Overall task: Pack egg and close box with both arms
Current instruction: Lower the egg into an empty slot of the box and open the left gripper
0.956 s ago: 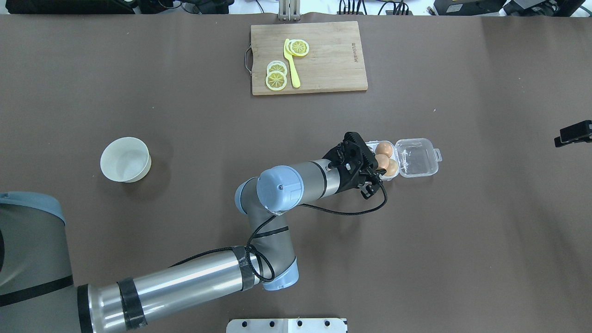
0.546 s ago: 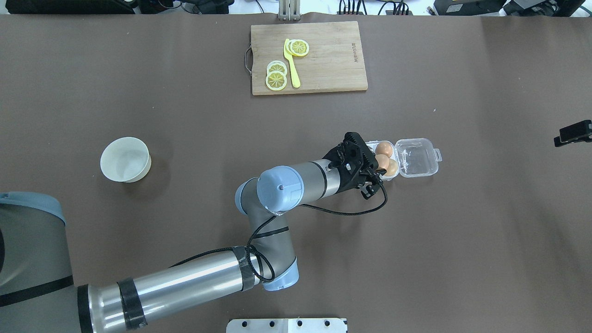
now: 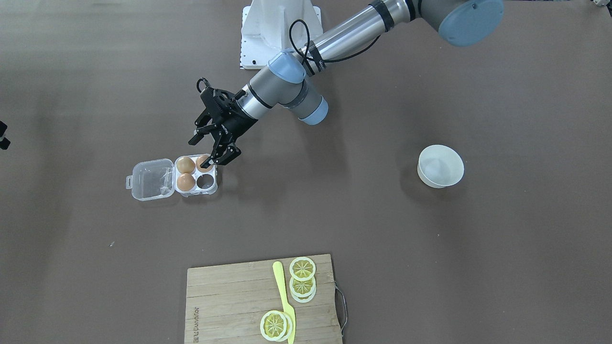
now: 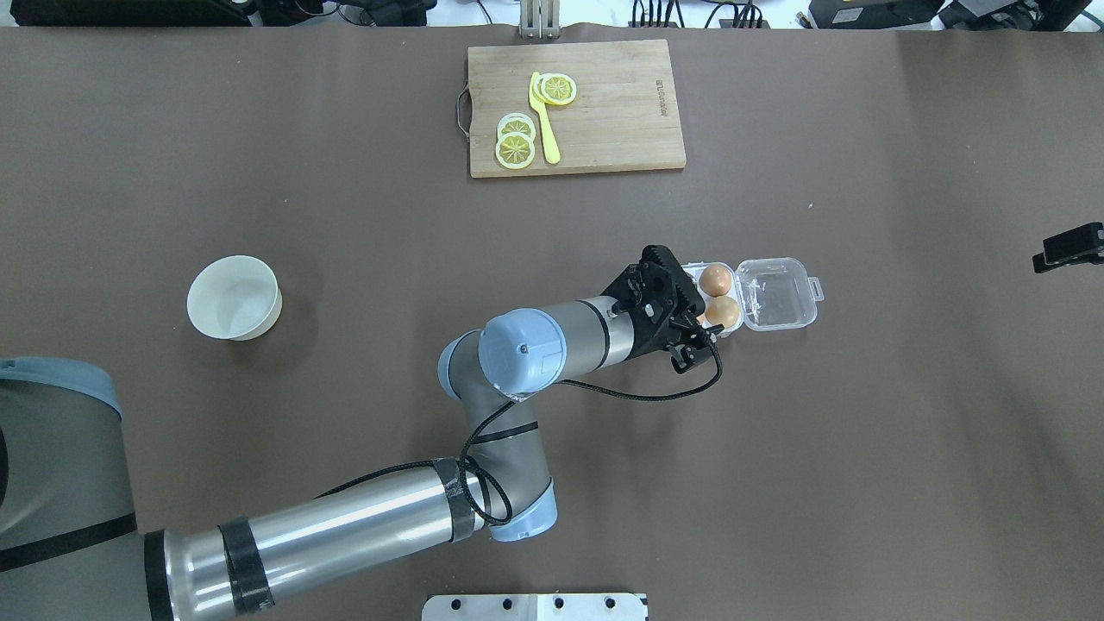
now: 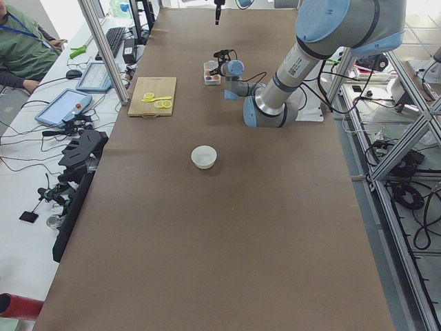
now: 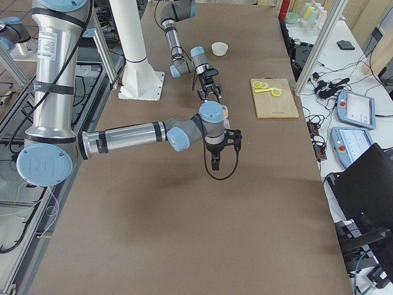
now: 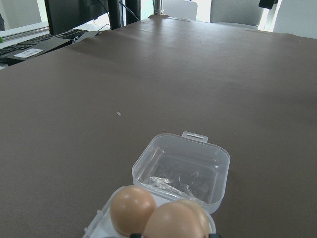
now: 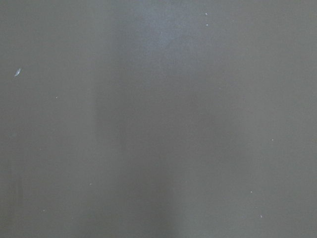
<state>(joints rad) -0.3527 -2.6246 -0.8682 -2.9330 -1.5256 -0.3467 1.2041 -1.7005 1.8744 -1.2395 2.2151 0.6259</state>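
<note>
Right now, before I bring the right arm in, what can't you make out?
The egg: in the overhead view the left gripper covers it; whether it sits fully in its cup is unclear.
Right gripper: cut off by the overhead and front views' edges; open or shut unknown.
Box: left wrist view's bottom edge cuts off its near cups; in the side views it is too small.

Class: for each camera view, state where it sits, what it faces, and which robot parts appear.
Front-facing: across the table, looking down; left arm enters top right.
Overhead: over the shoulders, looking down; left arm enters lower left.
Exterior left: table's end; left arm near.
Exterior right: opposite end; right arm near.
Left wrist: just above the box, facing across the table.
Right wrist: faces table surface; no body.
Front-facing and overhead share the box, bowl, cutting board.
</note>
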